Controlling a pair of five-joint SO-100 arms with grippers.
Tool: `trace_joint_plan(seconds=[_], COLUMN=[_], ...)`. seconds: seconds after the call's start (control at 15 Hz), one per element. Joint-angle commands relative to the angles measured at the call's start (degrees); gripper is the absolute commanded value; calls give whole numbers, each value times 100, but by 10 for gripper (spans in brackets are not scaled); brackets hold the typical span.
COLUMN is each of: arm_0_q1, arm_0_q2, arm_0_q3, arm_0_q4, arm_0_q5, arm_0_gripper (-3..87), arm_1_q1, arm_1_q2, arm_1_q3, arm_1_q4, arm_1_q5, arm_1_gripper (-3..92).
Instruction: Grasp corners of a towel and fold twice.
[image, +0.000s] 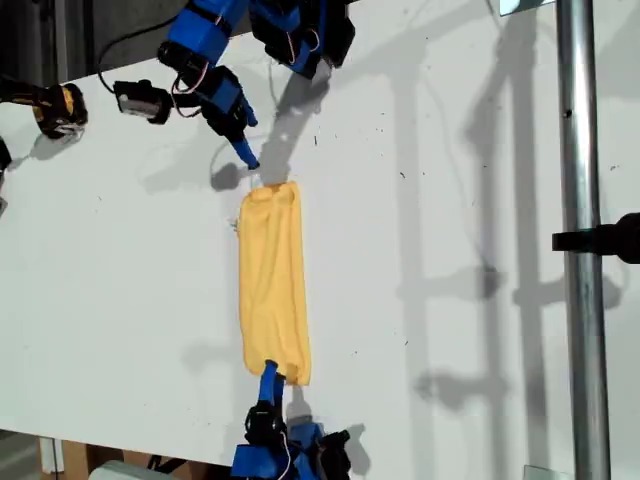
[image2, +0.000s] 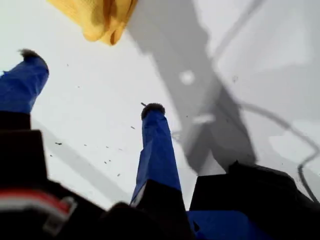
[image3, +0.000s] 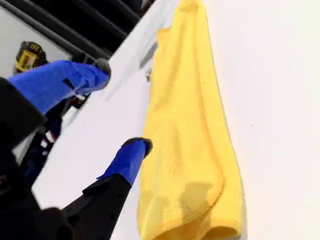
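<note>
The yellow-orange towel (image: 272, 280) lies on the white table (image: 450, 300) bunched into a long narrow strip, running up and down the exterior view. My first gripper (image: 240, 140) hovers just beyond the strip's upper end in the exterior view. It is open, and the towel's end (image2: 102, 20) lies ahead of its blue fingers (image2: 155, 140) without touching them. At the strip's lower end in the exterior view sits my second gripper (image: 268, 378). It is open too, one blue finger (image3: 127, 160) beside the towel's edge (image3: 190, 150) and nothing between the fingers.
A yellow-and-black object (image: 58, 108) lies at the exterior view's upper left. A vertical metal pole (image: 580, 250) with a black clamp (image: 610, 240) stands at that view's right. The table's front edge runs along its bottom left.
</note>
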Motion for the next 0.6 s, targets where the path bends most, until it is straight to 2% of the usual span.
trace_joint_plan(seconds=[0.0, 0.07, 0.27, 0.33, 0.47, 0.53], arm_0_q1=[615, 905, 1274, 1248, 1204, 1195], arm_0_q2=[255, 255, 255, 255, 255, 255], arm_0_q3=[281, 519, 1195, 1468, 1582, 1626], arm_0_q4=[-606, -993, -1213, -1169, -1169, -1134], arm_0_q5=[246, 571, 738, 650, 791, 712], arm_0_gripper=[195, 183, 178, 137, -7, -7], arm_1_q1=[-158, -176, -237, -211, -70, -62], arm_1_q2=[826, 1257, 2355, 2320, 1986, 1635], arm_1_q3=[773, 1336, 2496, 2602, 2628, 2522], arm_1_q4=[-281, -378, -765, -984, -1380, -1679], arm_1_q5=[360, 571, 844, 817, 712, 633], arm_1_gripper=[381, 384, 381, 386, 377, 376])
